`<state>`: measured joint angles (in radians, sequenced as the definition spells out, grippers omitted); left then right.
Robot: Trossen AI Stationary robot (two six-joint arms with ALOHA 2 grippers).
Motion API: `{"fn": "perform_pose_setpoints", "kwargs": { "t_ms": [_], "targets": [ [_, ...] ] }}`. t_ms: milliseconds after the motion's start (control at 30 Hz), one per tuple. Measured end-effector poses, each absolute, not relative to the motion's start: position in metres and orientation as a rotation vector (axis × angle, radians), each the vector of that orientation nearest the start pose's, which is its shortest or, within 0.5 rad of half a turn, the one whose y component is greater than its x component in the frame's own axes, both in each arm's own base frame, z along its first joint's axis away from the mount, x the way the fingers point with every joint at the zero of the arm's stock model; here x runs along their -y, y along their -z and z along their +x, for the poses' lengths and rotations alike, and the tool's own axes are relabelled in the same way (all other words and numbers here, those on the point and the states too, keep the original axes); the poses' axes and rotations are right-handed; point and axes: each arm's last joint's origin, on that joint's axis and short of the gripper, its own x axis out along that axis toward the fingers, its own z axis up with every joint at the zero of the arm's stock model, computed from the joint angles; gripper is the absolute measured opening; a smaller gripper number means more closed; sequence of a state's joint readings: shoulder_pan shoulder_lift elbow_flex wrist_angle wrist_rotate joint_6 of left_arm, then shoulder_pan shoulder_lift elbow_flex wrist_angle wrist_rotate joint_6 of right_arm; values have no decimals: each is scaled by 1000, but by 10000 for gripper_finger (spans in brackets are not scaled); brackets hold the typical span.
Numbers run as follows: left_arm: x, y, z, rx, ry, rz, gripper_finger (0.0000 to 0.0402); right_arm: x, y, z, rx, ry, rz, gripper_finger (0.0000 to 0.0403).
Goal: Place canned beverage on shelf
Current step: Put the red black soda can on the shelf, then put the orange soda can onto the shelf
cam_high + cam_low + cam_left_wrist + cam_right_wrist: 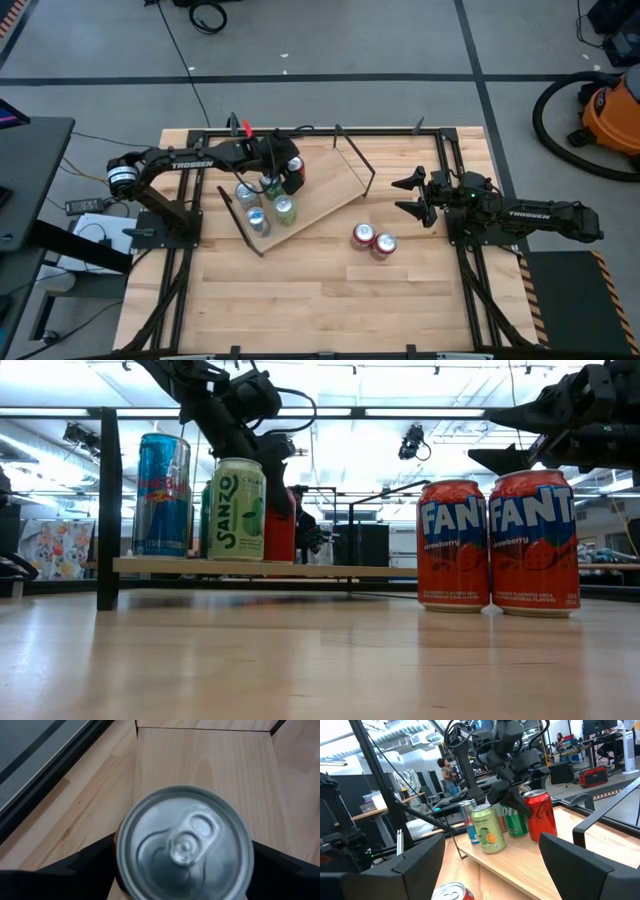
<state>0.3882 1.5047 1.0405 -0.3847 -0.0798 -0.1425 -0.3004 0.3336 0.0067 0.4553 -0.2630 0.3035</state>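
Silver can top [184, 846] fills my left wrist view; my left pincer [291, 174] straddles red can [540, 815] on shelf [325, 180], fingers parted. Right pincer [412, 196] at 3 o'clock, fingers apart, empty.

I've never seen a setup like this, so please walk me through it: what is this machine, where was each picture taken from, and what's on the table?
It is a robot with two dark arms at a wooden table. One picture looks straight down, one looks level across the tabletop, and the other two come from cameras on the arms' wrists. A small wooden shelf lies on the table with several cans standing on it. The left pincer sits around a red can on that shelf; whether it grips the can, I cannot tell. Two red soda cans wait on the table beside the shelf. The right pincer hangs open and empty, off to the side.
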Motion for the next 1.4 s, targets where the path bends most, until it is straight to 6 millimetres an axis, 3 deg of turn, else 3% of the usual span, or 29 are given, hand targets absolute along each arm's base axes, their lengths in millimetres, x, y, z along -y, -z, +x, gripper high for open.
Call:
{"fn": "perform_pose_setpoints", "kwargs": {
  "t_ms": [367, 900, 1033, 1400],
  "targets": [
    [-121, -244, 290, -796, -495, -248, 363, 27, -180, 114, 128, 18, 271, 334],
    [-113, -291, 304, -738, -462, -137, 364, 27, -180, 114, 127, 16, 267, 334],
    [-101, -301, 311, -708, -418, -95, 364, 27, -180, 114, 126, 10, 269, 334],
    [-59, -299, 322, -720, -300, -73, 364, 27, -180, 114, 127, 19, 260, 334]
  ]
}}
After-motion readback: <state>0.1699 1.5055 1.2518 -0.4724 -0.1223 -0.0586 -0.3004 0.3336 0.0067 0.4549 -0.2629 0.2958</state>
